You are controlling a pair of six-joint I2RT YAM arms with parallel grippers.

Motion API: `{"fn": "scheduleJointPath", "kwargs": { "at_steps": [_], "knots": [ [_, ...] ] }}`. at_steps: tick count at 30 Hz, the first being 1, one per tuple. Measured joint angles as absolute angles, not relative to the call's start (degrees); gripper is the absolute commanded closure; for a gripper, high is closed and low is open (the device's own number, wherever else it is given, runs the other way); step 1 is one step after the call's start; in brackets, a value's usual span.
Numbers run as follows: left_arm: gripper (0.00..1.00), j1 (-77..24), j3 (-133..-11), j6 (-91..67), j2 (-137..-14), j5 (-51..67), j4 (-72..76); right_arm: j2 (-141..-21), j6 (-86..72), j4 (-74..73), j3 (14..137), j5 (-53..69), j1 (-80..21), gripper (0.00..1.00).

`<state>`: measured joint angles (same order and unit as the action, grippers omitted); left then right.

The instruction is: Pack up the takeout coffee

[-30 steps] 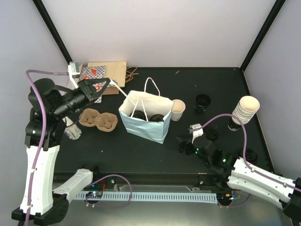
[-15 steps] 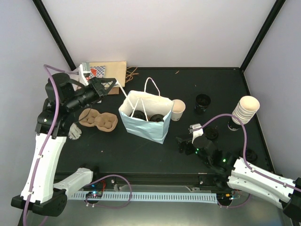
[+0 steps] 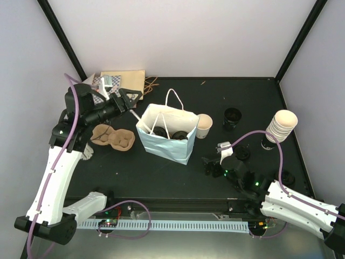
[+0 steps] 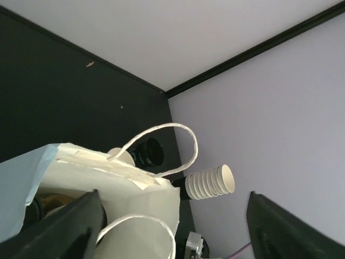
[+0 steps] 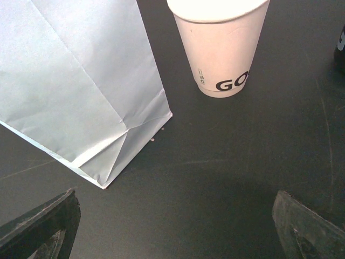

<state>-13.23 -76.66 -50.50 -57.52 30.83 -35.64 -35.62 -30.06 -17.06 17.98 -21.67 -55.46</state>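
The light blue paper bag (image 3: 166,141) stands open mid-table. Black lids of the takeout coffee (image 3: 180,134) show inside it. My left gripper (image 3: 130,97) hovers open just left of the bag's rim, and nothing is gripped. In the left wrist view the bag's white inside (image 4: 108,189) and its cord handles (image 4: 161,129) fill the lower left, with one loop lying loose between the spread fingers (image 4: 59,226). My right gripper (image 3: 213,166) hovers open low over the table, in front of the bag (image 5: 81,75) and a lidless cream cup (image 5: 222,48).
A brown cardboard cup carrier (image 3: 112,137) lies left of the bag. The lidless cup (image 3: 204,125) stands at the bag's right. Loose black lids (image 3: 232,116) and a stack of cream cups (image 3: 283,125) sit at the right. Paper items (image 3: 126,81) lie at the back left.
My left gripper was shut on the bag's left handle and pulled it taut; it has since opened, let the handle drop and shifted slightly right. The right arm has not moved.
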Motion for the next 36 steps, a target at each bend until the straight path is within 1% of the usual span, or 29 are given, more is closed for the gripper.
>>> {"fn": "scheduleJointPath", "kwargs": {
  "at_steps": [4, 5, 9, 12, 17, 22, 24, 26, 28, 33, 36],
  "knots": [
    [0.01, -13.3, -81.4, -45.8, -59.5, 26.5, -41.5, -35.6, -30.1, -17.0, 18.0, -21.7, -55.5, 0.00],
    [0.01, -13.3, -83.1, -44.4, -59.9, 24.4, -43.2, -35.6, -30.1, -17.1, 18.0, -21.7, -55.5, 0.00],
    [0.01, -13.3, -91.8, -38.5, -60.2, 9.7, -53.1, -35.6, -30.1, -17.1, 18.0, -21.7, -55.5, 0.00],
    [0.01, -13.3, -93.8, -35.4, -59.1, -3.7, -59.7, -35.6, -30.1, -17.1, 18.0, -21.7, -55.5, 0.00],
    [0.13, -12.4, -89.3, -33.7, -57.0, -21.9, -68.4, -35.4, -30.1, -17.1, 18.0, -21.7, -55.5, 0.00],
    [0.22, -9.8, -80.2, -34.5, -56.5, -33.2, -72.7, -34.8, -30.1, -17.0, 18.0, -21.5, -55.5, 0.00],
    [0.24, -8.4, -76.7, -35.0, -56.7, -35.9, -73.3, -34.7, -30.0, -17.0, 18.0, -21.3, -55.5, 0.00],
    [0.29, -7.4, -73.8, -35.8, -57.2, -37.8, -73.6, -34.7, -29.9, -17.0, 18.0, -20.8, -55.5, 0.00],
    [0.31, -6.8, -71.3, -37.4, -58.7, -39.7, -74.0, -34.8, -29.7, -16.7, 18.0, -20.3, -55.5, 0.00],
    [0.36, -6.7, -69.6, -40.8, -62.8, -42.4, -74.0, -36.4, -29.0, -15.7, 18.0, -19.3, -55.5, 0.00],
    [0.44, -6.7, -69.6, -42.0, -64.8, -43.5, -74.0, -38.0, -28.8, -15.7, 18.2, -18.8, -55.5, 0.00]
  ]
}}
